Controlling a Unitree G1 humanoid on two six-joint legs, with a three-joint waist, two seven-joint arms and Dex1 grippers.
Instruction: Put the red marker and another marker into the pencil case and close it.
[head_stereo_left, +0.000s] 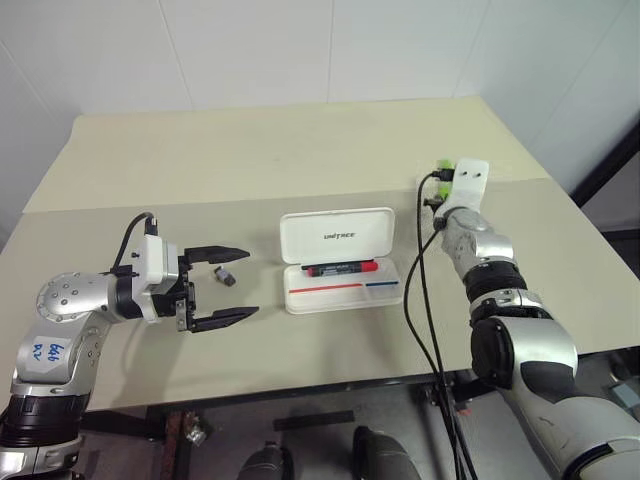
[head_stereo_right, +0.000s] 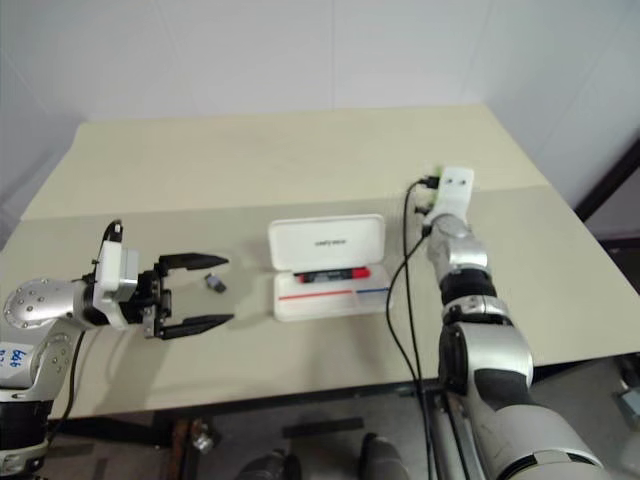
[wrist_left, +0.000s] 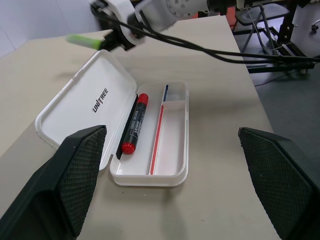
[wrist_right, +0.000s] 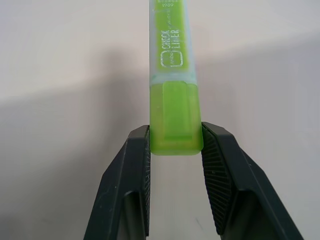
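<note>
Done: red-and-black thick marker (wrist_left: 134, 123) in open white hinged plastic case (wrist_left: 165, 160). We log right claw (wrist_right: 176, 145) grasping translucent green highlighter (wrist_right: 172, 75); left claw (head_stereo_left: 222, 285) released. Left: insert, close.

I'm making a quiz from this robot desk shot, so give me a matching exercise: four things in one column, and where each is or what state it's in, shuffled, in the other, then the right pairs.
Column one:
1. red marker
2. green highlighter
3. pencil case
4. left gripper

Column two:
A. open, holding nothing, beside the case
B. lying inside the tray, along the hinge
C. clamped by its end between the right gripper's fingers
D. on the table, lid open

Pairs: 1-B, 2-C, 3-D, 4-A
</note>
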